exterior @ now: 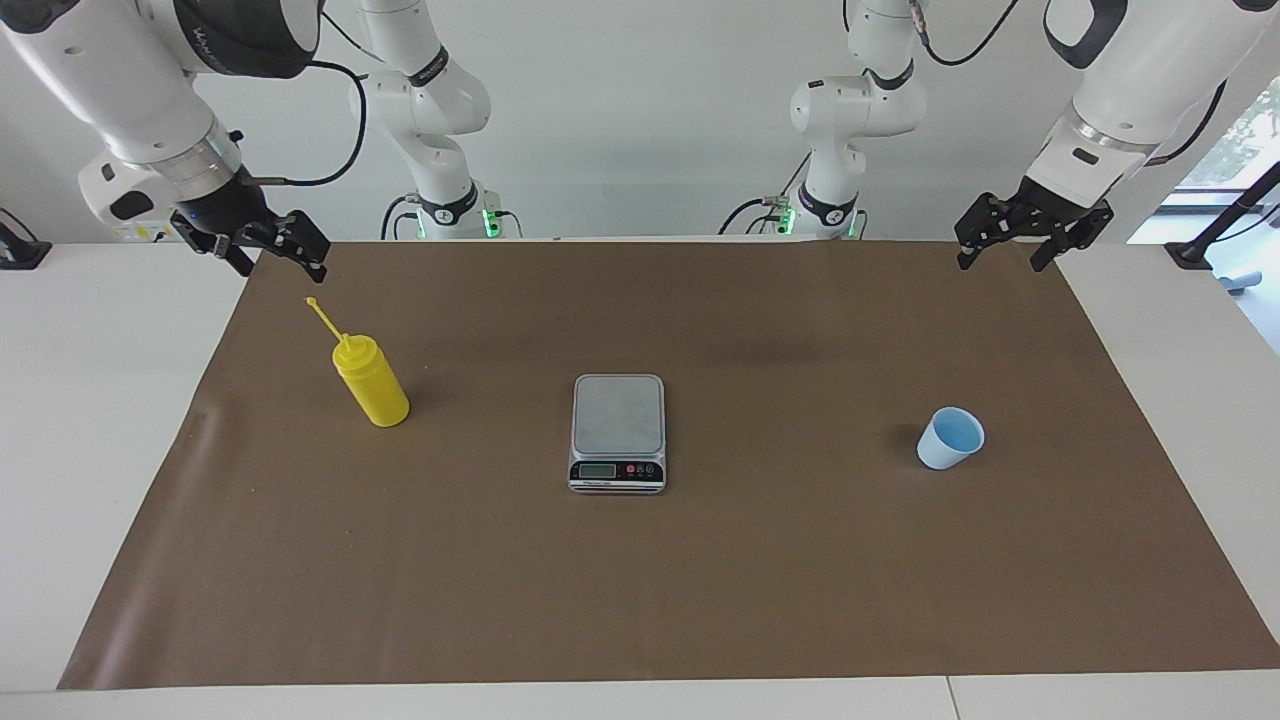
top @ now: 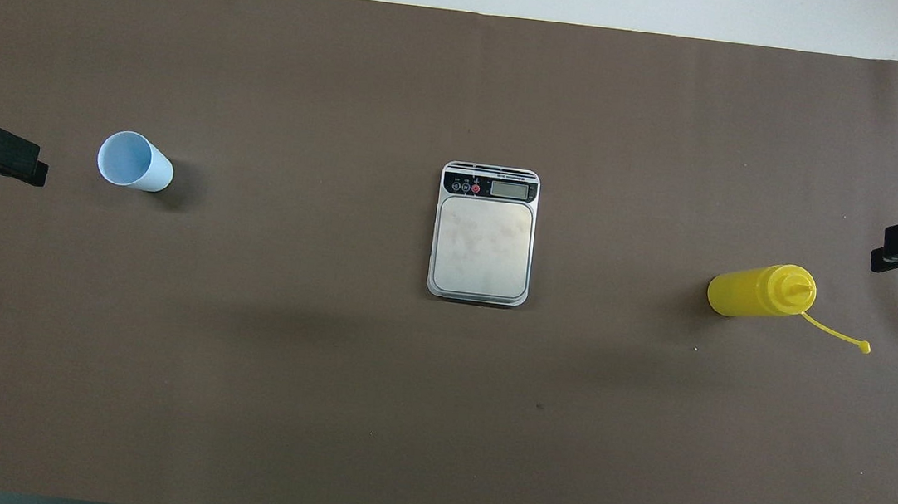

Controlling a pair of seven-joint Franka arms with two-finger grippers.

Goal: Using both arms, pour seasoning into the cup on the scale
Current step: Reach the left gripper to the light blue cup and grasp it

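Observation:
The yellow seasoning bottle (exterior: pixel 370 385) (top: pixel 758 291) stands upright on the brown mat toward the right arm's end, its tethered cap (exterior: pixel 312 300) hanging loose. In the middle of the mat sits the scale (exterior: pixel 618 415) (top: pixel 483 247), its platform bare and its display on the side away from the robots. The light-blue cup (exterior: pixel 950 438) (top: pixel 133 160) stands upright toward the left arm's end, well apart from the scale. My right gripper (exterior: pixel 283 265) hangs open over the mat's edge near the bottle. Over the mat's edge near the cup, my left gripper (exterior: pixel 1002 262) is open and holds nothing.
A brown mat (exterior: pixel 700 600) covers most of the white table (exterior: pixel 100 450). The two arm bases (exterior: pixel 450 205) (exterior: pixel 825 205) stand at the robots' edge. A black mount (exterior: pixel 20 250) sits on the table past the right arm's end.

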